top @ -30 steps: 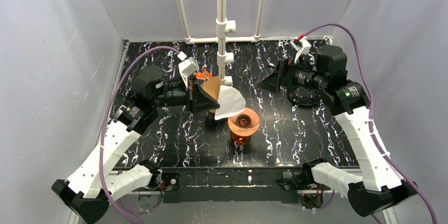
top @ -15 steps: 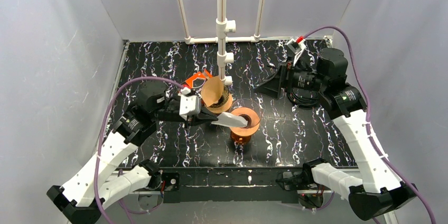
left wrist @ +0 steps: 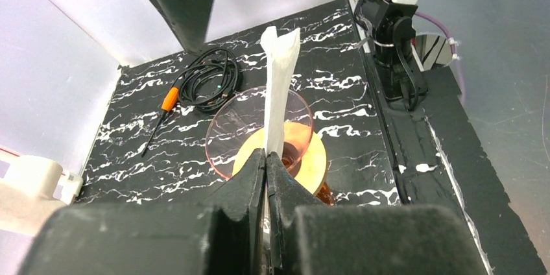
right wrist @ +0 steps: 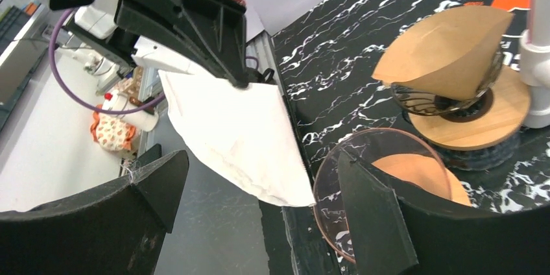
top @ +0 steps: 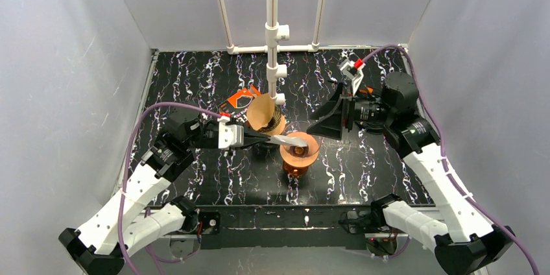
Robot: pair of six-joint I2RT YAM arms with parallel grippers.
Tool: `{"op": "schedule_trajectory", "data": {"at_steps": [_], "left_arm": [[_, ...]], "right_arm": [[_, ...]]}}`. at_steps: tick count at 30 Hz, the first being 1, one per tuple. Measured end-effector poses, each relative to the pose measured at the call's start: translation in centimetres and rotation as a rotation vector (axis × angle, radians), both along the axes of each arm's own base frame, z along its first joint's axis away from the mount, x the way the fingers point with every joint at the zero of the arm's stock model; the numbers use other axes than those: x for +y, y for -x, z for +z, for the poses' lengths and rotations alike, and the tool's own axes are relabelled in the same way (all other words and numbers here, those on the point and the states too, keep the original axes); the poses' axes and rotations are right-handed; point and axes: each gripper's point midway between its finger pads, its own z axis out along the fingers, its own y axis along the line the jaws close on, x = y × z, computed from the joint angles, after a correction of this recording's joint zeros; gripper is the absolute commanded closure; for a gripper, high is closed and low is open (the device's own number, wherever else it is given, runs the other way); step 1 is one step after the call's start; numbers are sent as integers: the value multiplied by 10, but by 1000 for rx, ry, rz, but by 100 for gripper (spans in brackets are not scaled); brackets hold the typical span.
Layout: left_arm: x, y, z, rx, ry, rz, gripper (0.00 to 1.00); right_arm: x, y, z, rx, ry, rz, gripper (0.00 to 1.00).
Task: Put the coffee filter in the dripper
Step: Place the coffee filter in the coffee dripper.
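— What worries you here?

— The filter (left wrist: 279, 87) is folded flat. The left pincer (left wrist: 266, 155) is clamped tight on its near corner, so the sheet stands on edge straight out ahead of the jaws, with its far tip over the mouth of the dripper (top: 311, 152). Let go like that and I'd expect it to lie across the rim or slide off onto the counter (top: 194, 74) rather than seat as a cone.

— And the other arm?

— The right pincer (top: 321, 118) is spread wide and holds nothing. The sheet is in front of it, between its two jaws, and the dripper sits just below its lower jaw. A low approach could clip the rim and tip the dripper; a hard tug could tear the paper.

— Anything else close?

— A brown paper cone (top: 263, 111) on its stand, just beyond the left pincer. A sideways swing might brush it.

— How are the arms set?

— Left forearm low and nearly level, reaching toward the middle. Right arm raised, elbow bent, wrist turned back toward the left one.
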Motion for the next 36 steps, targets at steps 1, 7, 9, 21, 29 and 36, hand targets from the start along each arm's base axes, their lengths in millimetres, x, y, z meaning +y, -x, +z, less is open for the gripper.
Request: {"op": "schedule_trajectory", "data": {"at_steps": [1,7,9,21,29,36], "left_arm": [[-1,-1,1,6,5,1,100],[-6,-6,4,39,21,9,100],[-6,-6,5,47,27,9,100],[-8,-7,13,49,54,8,100],[-12,-10,6,101,41,10,100],[-12,-19,5,155,46,75,6]], "right_arm": [[2,4,-3,0,0,14,7],[12,15,-17,10,17,47,9],[14,14,-20,14,24,44,10],[22,2,-32,11,56,2,26],[25,2,-33,-5,63,8,85],[26,1,-28,-22,59,-4,99]]}}
